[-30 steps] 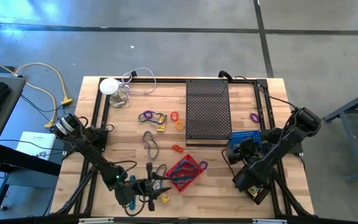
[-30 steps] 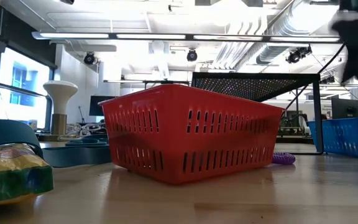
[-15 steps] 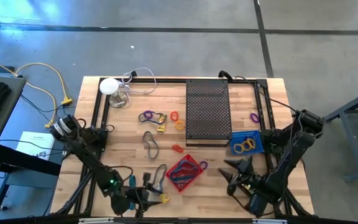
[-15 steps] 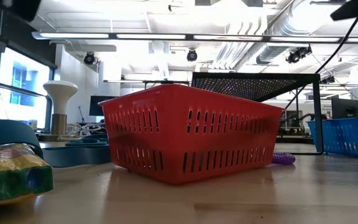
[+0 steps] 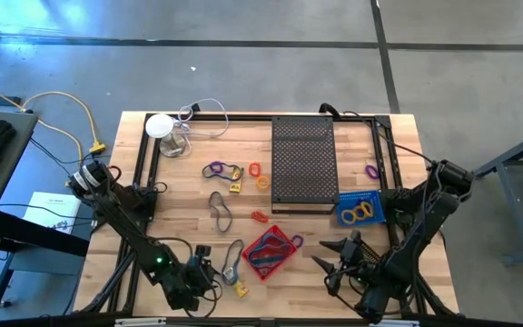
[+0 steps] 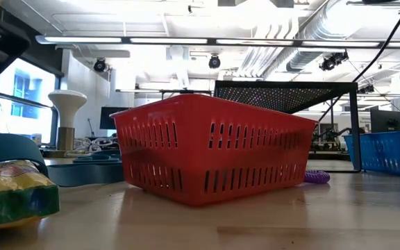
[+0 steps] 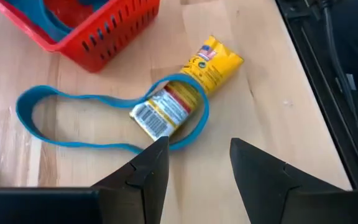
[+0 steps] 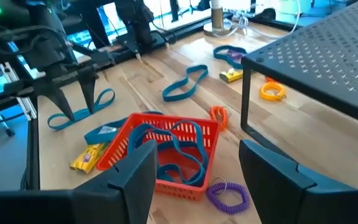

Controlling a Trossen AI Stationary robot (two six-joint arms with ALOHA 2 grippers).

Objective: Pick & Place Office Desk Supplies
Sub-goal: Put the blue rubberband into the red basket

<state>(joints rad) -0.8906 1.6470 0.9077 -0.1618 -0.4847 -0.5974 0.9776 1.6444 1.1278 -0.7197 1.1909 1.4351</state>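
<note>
The office desk supplies lie scattered on the wooden table point(image 5: 180, 227). A blue loop point(image 7: 92, 118) lies flat near the front edge, and a yellow packet point(image 7: 188, 90) rests across its end. My left gripper point(image 5: 209, 266) hovers open just left of them, tilted downward, fingers point(image 7: 148, 168) short of the loop. A red basket point(image 5: 269, 252) holds blue loops point(image 8: 173, 140), with a purple coil point(image 8: 229, 194) beside it. My right gripper point(image 5: 323, 266) is open to the right of the basket, pointing almost level at it. Purple, orange and grey loops point(image 5: 221, 186) lie farther back.
A black perforated tray point(image 5: 304, 163) stands on legs behind the red basket. A blue basket point(image 5: 361, 211) with yellow rings sits at its right. The white round object with a cable point(image 5: 160, 125) is at the far left. Black frame rails point(image 5: 139, 173) run along both table sides.
My right gripper has swung from beside the blue basket toward the near edge and left, tipping up from pointing downward to almost level, facing the red basket. My left gripper has drawn back from the yellow packet toward the table's left and turned.
</note>
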